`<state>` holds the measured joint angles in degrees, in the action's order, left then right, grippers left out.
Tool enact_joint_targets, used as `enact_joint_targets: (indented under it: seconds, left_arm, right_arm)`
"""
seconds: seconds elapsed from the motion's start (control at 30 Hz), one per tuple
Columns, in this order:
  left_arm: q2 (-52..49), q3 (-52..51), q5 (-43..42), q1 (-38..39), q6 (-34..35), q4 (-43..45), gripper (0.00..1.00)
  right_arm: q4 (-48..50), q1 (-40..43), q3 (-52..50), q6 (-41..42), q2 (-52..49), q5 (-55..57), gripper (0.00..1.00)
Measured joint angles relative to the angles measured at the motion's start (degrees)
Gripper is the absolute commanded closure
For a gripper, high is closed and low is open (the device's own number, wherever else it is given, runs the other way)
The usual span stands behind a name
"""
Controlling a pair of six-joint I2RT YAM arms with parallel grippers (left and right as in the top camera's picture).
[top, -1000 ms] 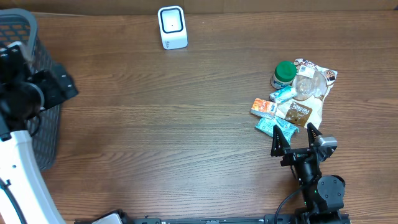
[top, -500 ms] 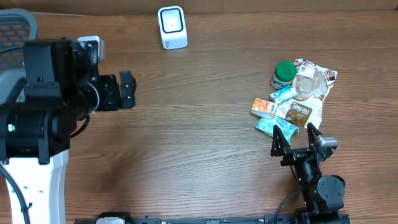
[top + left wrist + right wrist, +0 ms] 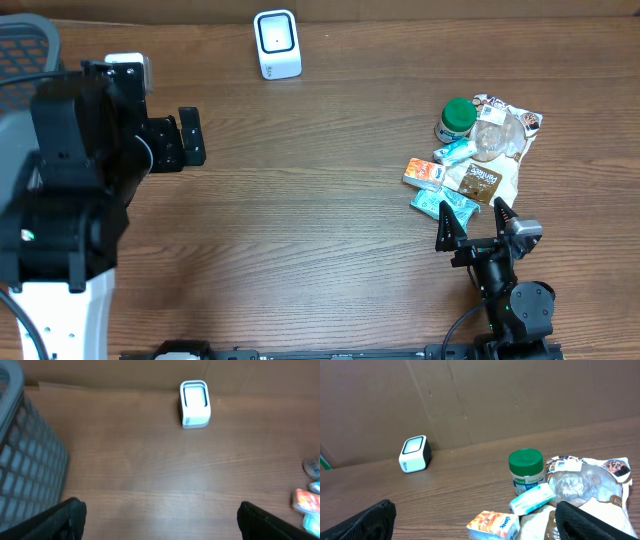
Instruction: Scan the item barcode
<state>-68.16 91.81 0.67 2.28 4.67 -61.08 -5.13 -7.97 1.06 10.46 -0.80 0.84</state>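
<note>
L gripper [image 3: 161, 518] wide open over table [image 3: 300, 230], basket [image 3: 25, 460] beside it. R gripper [image 3: 470, 214] also open, right by the grocery pile [image 3: 480, 150].

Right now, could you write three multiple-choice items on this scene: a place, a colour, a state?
1. Where does the white scanner stand? A. at the table's far edge B. in the basket C. on the pile
2. The jar's lid is: A. red B. green C. yellow
3. The right gripper is: A. shut on a packet B. shut, empty C. open, empty
Key: 1 A, it stands alone there; 2 B, green seen from overhead; 3 C, fingers wide apart, nothing between.
</note>
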Motion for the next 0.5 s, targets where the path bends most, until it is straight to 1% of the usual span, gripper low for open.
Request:
enact_joint_targets:
  seconds: [0.17,0.27,0.37,0.5]
  left_arm:
    - [5.81,-13.05,0.48,0.00,-1.31,14.58,0.00]
    - [9.70,-22.14,0.52,0.00,-1.88,25.14,0.00]
    - [14.58,-32.41,0.50,-0.09,-2.10,36.50,0.00]
    - [22.08,-45.64,0.50,-0.90,-2.29,48.35,0.00]
  right_arm:
    - [0.02,0.00,0.00,-0.02,0.00,0.00,0.00]
    - [0.00,0.00,0.00,0.00,0.00,0.02,0.00]
    - [0.02,0.00,0.00,0.00,0.00,0.00,0.00]
    - [0.00,0.00,0.00,-0.02,0.00,-0.02,0.00]
